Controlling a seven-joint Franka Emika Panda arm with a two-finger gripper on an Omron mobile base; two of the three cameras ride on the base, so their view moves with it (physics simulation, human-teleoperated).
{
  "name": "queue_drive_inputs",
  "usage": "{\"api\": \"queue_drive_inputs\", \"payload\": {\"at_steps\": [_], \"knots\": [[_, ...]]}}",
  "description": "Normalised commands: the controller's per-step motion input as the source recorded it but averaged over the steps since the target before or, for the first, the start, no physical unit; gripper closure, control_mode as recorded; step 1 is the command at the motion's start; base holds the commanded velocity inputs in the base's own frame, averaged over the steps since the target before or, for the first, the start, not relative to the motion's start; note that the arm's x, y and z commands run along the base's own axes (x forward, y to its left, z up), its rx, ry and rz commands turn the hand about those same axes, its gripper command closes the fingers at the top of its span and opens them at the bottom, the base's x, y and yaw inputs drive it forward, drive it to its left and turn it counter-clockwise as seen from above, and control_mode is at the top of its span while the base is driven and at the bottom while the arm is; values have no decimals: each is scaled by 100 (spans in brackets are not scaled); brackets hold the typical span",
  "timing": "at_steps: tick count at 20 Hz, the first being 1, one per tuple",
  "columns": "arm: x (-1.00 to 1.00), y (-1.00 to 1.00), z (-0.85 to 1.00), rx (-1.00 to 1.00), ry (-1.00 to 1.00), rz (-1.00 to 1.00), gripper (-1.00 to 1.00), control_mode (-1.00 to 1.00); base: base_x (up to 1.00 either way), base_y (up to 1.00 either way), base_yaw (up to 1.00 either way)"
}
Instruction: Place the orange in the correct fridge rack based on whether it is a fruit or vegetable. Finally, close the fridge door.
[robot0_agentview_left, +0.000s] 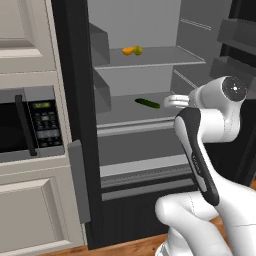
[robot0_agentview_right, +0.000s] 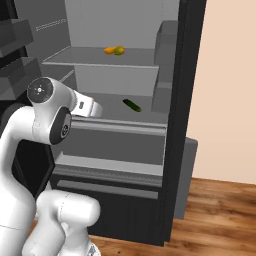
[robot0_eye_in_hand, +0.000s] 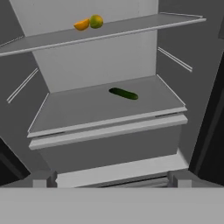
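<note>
The orange (robot0_agentview_left: 128, 50) (robot0_agentview_right: 109, 50) (robot0_eye_in_hand: 82, 24) lies on the upper fridge rack (robot0_agentview_left: 167, 57) (robot0_agentview_right: 75, 57) (robot0_eye_in_hand: 135, 28), touching a yellow-green fruit (robot0_agentview_left: 137, 50) (robot0_eye_in_hand: 96, 21) beside it. My gripper (robot0_eye_in_hand: 111, 177) is open and holds nothing. It hangs in front of the open fridge at about the height of the lower shelf (robot0_eye_in_hand: 87, 109), well below the orange and short of it. The white hand (robot0_agentview_left: 176, 101) (robot0_agentview_right: 90, 108) points into the fridge. Both fridge doors stand open, one (robot0_agentview_left: 75, 100) on the left and one (robot0_agentview_left: 237, 35) on the right, each with bins.
A long green cucumber (robot0_agentview_left: 147, 103) (robot0_agentview_right: 132, 105) (robot0_eye_in_hand: 123, 93) lies on the lower shelf. A built-in microwave (robot0_agentview_left: 30, 122) and pale cabinets (robot0_agentview_left: 30, 210) stand left of the fridge. There is a wooden floor (robot0_agentview_right: 220, 215) and a beige wall to the right.
</note>
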Motion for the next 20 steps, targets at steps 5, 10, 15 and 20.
{"api": "queue_drive_inputs", "payload": {"at_steps": [5, 10, 15, 20], "knots": [[5, 0, 0, 0, 0, 0, -100, -100, 0, 0, 0], [-10, 3, 0, -1, 0, 0, -100, -100, 0, 0, 0], [-52, 36, 0, -11, -2, 11, -100, -100, 0, 0, 0], [-76, 50, 0, -18, -5, 17, -100, -100, 0, 0, 0]]}}
